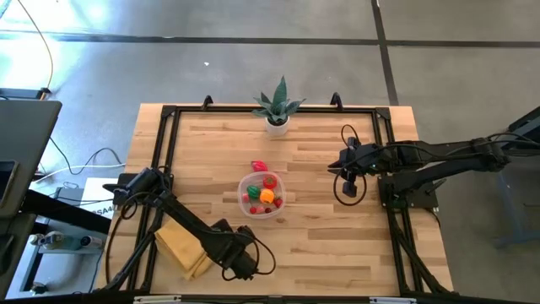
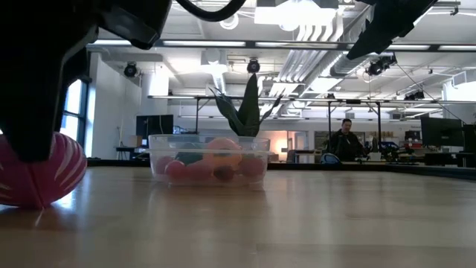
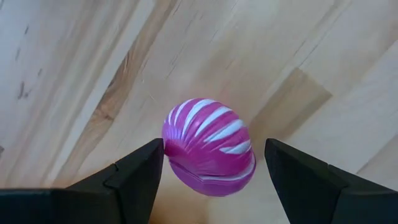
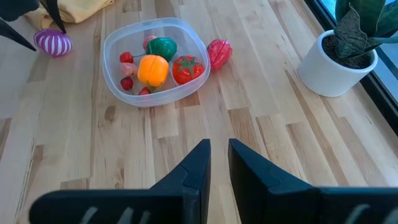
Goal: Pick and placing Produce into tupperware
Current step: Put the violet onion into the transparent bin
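Note:
A magenta toy vegetable with white stripes lies on the table near its front edge, left of centre. My left gripper points down over it, open, one finger on each side. The gripper hides the toy in the high view. The round clear tupperware stands mid-table and holds a red tomato, an orange pepper, a green piece and small red pieces. A red piece lies on the table just beyond its far rim. My right gripper hangs shut above the table's right part, holding nothing. My left gripper comes from above, pointing down. One finger stands right at the toy's side, and I cannot tell whether it touches. The other finger is apart from the toy. The toy rests on the table.
A spiky green plant in a white pot stands at the far edge, in the middle. A folded yellow cloth lies at the near left, beside my left arm. A black frame runs around the table. Bare wood lies between the tupperware and the right arm.

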{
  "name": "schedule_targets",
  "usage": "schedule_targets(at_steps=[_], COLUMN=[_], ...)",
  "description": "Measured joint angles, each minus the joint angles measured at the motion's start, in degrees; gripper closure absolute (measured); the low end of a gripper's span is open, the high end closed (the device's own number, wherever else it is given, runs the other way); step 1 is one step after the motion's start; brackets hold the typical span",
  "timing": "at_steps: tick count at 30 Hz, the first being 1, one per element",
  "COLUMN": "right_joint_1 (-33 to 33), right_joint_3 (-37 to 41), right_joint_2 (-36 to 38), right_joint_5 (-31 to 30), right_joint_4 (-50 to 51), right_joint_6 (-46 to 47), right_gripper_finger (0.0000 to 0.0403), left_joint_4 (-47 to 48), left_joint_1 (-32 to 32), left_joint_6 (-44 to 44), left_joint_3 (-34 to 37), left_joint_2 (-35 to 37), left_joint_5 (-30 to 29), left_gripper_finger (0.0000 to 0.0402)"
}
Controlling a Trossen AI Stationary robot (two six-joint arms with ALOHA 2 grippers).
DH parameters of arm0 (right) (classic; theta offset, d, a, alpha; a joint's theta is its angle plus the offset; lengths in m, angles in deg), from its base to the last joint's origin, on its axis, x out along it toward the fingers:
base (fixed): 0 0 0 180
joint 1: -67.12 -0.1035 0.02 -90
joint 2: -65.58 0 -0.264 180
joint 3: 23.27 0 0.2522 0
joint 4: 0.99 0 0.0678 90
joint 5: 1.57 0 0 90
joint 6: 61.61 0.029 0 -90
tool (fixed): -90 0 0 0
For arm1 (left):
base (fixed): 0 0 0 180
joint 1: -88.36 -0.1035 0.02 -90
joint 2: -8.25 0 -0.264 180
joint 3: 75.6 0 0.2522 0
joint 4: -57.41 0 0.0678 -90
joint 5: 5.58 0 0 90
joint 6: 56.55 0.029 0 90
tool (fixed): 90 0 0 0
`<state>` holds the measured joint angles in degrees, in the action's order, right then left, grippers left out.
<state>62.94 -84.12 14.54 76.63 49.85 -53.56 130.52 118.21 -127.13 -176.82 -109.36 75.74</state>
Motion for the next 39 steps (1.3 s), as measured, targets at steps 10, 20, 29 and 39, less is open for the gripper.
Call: schedule_targets(at_steps=[10,20,29,39], right_joint_1=[0.0,0.0,0.0,0.0], right_joint_3=[0.0,0.0,0.0,0.0], right_joint_2=[0.0,0.0,0.0,0.0], right_joint_5=[0.0,0.0,0.0,0.0], right_joint_4=[0.0,0.0,0.0,0.0], right_joint_6=[0.0,0.0,0.0,0.0], right_gripper_finger=[0.0356,0.0356,0.0356,0.0356], left_joint_4=[0.0,0.6,0.2,-1.6], left_joint_1=[-0.3,-0.3,-0.3,-0.7], left_joint_6=[-2.3,-3.5,-4.9,-5.3], left_joint_3=[0.0,0.0,0.5,1.8], left_joint_2=[0.0,0.0,0.0,0.0], left_joint_5=[-1.3,-2.6,-2.9,-1.5], left_gripper_finger=[0.0066,0.0038,0.0041,0.0039])
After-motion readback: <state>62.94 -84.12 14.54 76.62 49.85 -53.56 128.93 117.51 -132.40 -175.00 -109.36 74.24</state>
